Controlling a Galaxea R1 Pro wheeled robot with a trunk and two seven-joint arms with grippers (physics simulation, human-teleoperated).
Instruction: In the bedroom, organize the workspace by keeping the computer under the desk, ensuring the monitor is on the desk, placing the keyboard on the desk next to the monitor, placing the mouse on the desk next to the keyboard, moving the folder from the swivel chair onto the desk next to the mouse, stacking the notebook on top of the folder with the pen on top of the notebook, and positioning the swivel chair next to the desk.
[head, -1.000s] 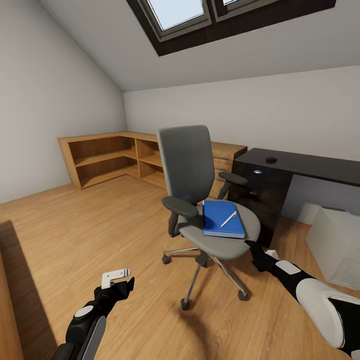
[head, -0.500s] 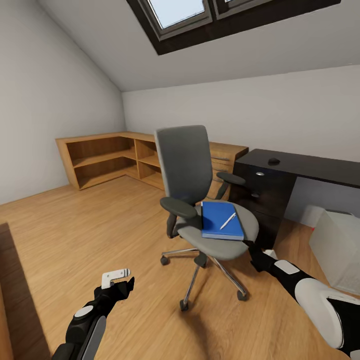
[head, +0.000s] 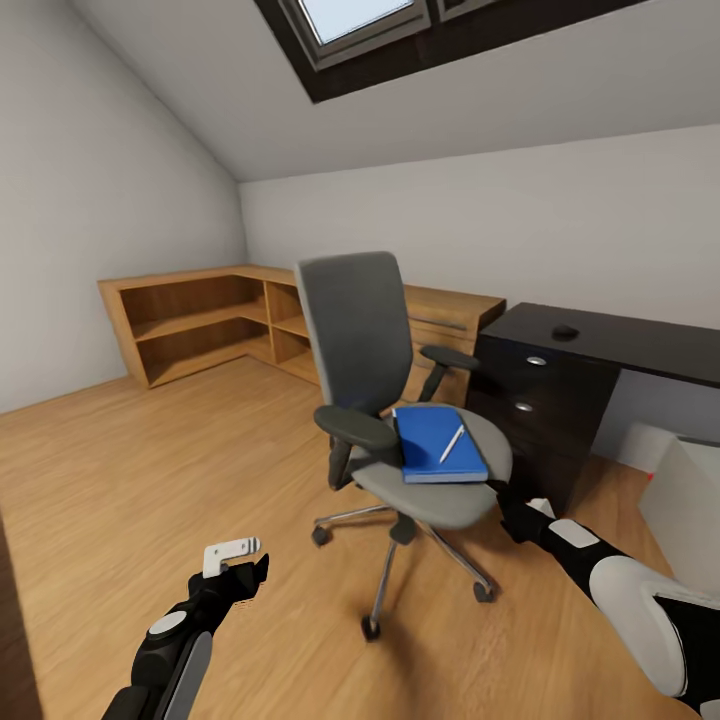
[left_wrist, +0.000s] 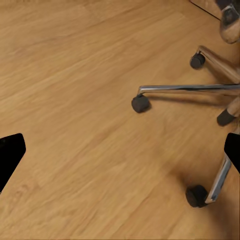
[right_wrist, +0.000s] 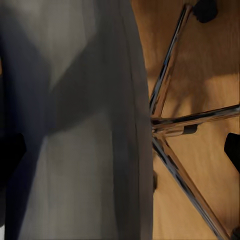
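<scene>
Grey swivel chair (head: 400, 400) sits dead centre of your head view, on the wood floor (head: 150, 480), backrest toward 11 o'clock, chrome base legs & castors spread below. On its seat: blue folder (head: 437, 445), w/ a white pen (head: 451, 443) lying diagonally across the top. Can't tell whether a separate notebook lies in that blue stack.

Black desk (head: 600, 345) stands at 2 o'clock from the chair, drawer front facing you, just beside the chair's far armrest. Small dark mouse (head: 565, 332) rests on the desktop. White computer case (head: 690, 500) sits on the floor at 3 o'clock, cut off by the frame edge. Wooden shelf unit (head: 210, 320) runs along the walls at 10 o'clock; skylight (head: 350, 20) at 12.

Your right gripper (head: 508, 505) is just under the seat's front edge at 4 o'clock, touching or nearly so, can't tell which. In the right wrist view the fingers (right_wrist: 232, 150) show at opposite edges, spread wide, holding nothing, w/ the grey seat & chrome legs between them.

Your left gripper (head: 238, 562) hangs low at 7 o'clock, well apart from the chair, over bare floor. In the left wrist view its fingertips (left_wrist: 11, 155) sit at opposite edges, released, nothing between them but floor & chair castors.
</scene>
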